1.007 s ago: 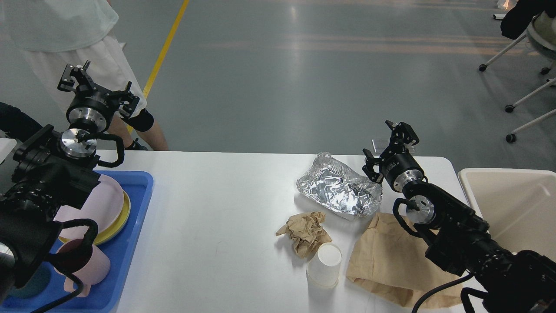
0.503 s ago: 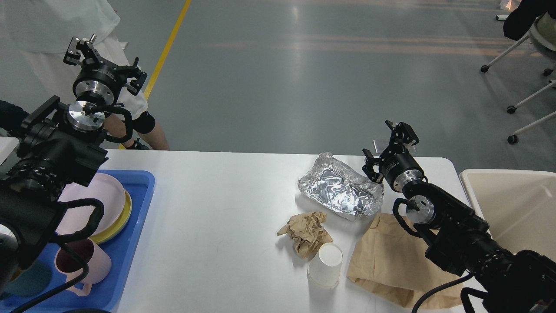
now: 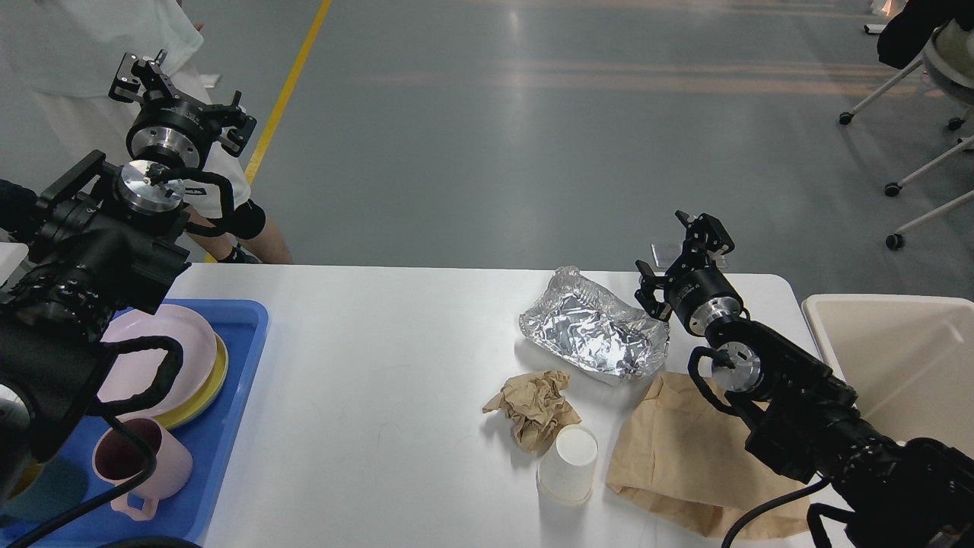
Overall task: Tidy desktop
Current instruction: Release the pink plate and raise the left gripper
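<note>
crinkled foil tray [image 3: 593, 333], smooth desktop [image 3: 380, 380]

Blue tray [image 3: 236, 396] holds a pink mug [image 3: 141, 466] (upright) and plates [image 3: 186, 358].

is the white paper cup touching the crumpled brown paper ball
Cannot tell. In the head view the white paper cup overlaps the lower edge of the crumpled brown paper ball, with no gap visible, but overlap alone doesn't prove contact.

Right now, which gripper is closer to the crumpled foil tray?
Right. The right gripper hangs just beside the foil tray, at its far right corner. The left gripper is raised far away, beyond the desktop, above the blue tray.
</note>
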Motion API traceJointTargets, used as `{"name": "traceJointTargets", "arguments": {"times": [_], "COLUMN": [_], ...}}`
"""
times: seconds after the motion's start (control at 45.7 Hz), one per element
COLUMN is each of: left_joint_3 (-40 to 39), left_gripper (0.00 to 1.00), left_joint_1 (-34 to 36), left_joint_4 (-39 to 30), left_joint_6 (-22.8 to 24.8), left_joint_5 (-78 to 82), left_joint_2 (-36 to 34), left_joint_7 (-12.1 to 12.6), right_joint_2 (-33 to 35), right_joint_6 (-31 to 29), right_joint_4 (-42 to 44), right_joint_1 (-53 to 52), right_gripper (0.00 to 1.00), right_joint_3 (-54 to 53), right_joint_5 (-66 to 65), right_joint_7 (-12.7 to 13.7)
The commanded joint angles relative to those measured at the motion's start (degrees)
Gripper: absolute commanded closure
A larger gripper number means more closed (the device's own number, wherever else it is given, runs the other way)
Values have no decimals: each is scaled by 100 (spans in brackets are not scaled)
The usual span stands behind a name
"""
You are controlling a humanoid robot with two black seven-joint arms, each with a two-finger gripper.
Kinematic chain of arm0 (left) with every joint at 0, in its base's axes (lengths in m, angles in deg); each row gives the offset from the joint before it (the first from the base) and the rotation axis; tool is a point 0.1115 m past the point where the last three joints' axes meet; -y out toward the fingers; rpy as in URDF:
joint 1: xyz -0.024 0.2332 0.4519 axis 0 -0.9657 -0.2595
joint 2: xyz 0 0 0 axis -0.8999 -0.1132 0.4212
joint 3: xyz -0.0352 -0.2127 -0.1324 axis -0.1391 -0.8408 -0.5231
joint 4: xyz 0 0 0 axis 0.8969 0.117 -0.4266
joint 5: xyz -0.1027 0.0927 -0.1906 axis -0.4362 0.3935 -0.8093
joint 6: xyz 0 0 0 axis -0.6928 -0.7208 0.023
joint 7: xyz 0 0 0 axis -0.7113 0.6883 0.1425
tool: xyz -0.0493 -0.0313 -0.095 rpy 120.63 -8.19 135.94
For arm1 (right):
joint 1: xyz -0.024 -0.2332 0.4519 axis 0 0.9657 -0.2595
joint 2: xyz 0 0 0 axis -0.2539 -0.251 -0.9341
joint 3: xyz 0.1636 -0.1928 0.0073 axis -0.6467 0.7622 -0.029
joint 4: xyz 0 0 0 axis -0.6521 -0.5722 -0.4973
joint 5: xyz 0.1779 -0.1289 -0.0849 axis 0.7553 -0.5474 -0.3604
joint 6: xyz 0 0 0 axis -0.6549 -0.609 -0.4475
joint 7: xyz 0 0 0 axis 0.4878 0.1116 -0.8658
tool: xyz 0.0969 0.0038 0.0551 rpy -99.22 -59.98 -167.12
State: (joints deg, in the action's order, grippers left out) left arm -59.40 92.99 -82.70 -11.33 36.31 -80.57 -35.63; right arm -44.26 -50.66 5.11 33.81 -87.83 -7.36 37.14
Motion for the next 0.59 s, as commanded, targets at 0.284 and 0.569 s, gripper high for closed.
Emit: {"name": "traceJointTargets", "arguments": {"times": [0.284, 0.569], "left_joint_3": [664, 664], "left_gripper": [4, 4], "left_joint_1": [-1764, -1817], "left_joint_4": [2, 2], "left_joint_6": [1855, 2040], "left_joint_5": [-8, -8], "left_joint_2": [442, 583], "left_joint_7": [-1571, -2425], "right_joint_2": [0, 0], "right_joint_6": [0, 0], "right_joint_4": [8, 8], "right_joint_1": [0, 0], "right_gripper": [0, 0], "right_joint_3": [0, 0], "right_joint_5": [2, 2], "right_joint_7": [0, 0]}}
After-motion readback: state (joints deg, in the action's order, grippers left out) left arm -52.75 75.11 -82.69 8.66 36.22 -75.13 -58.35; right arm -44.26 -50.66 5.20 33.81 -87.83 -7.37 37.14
